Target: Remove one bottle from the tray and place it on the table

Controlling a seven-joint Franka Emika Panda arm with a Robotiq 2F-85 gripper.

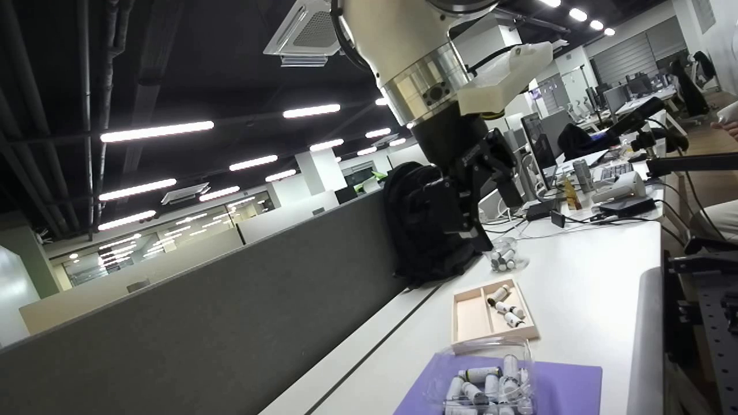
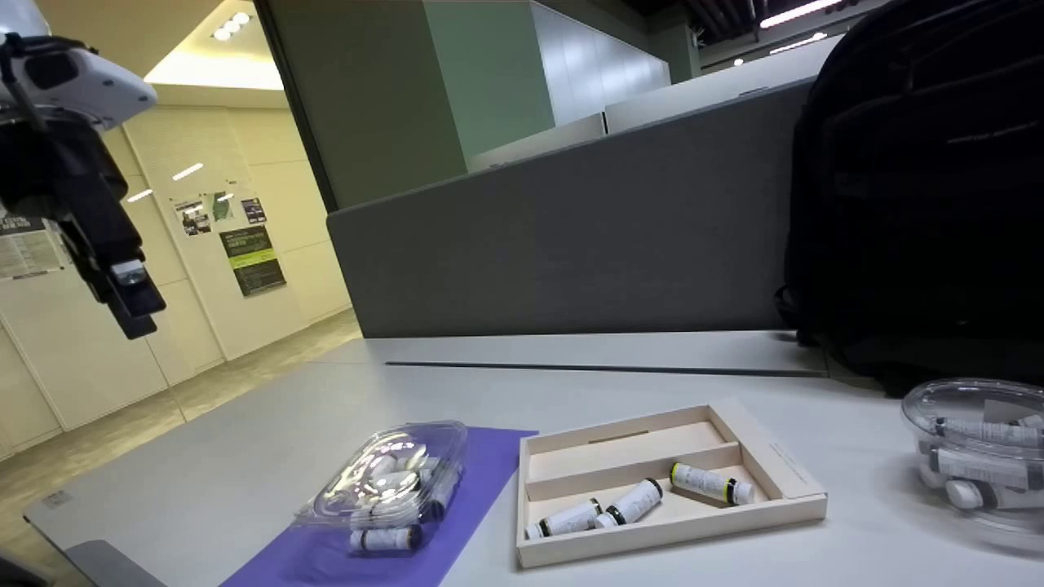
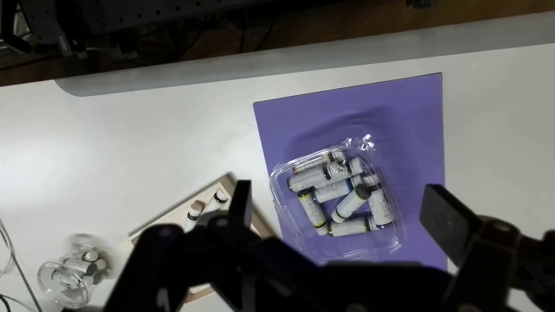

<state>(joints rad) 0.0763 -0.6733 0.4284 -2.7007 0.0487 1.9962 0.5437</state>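
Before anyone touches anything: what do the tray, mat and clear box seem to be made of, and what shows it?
Tray: probably bare, matt wood; its walls are pale tan, without shine.
Mat: perhaps plastic or rubber, a smooth, crisp-edged purple sheet; the look leaves it open.
Clear box: likely glossy plastic, given its glints and the mat showing through.

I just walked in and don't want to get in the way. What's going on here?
A robot arm reaches over a white table; its gripper hangs above it, open wide and holding nothing. Three small bottles lie in one of the two compartments of a light wooden tray. Beside it, a clear plastic container with more bottles rests on a purple mat. The job is moving one bottle from tray to table; none is being carried at this moment.
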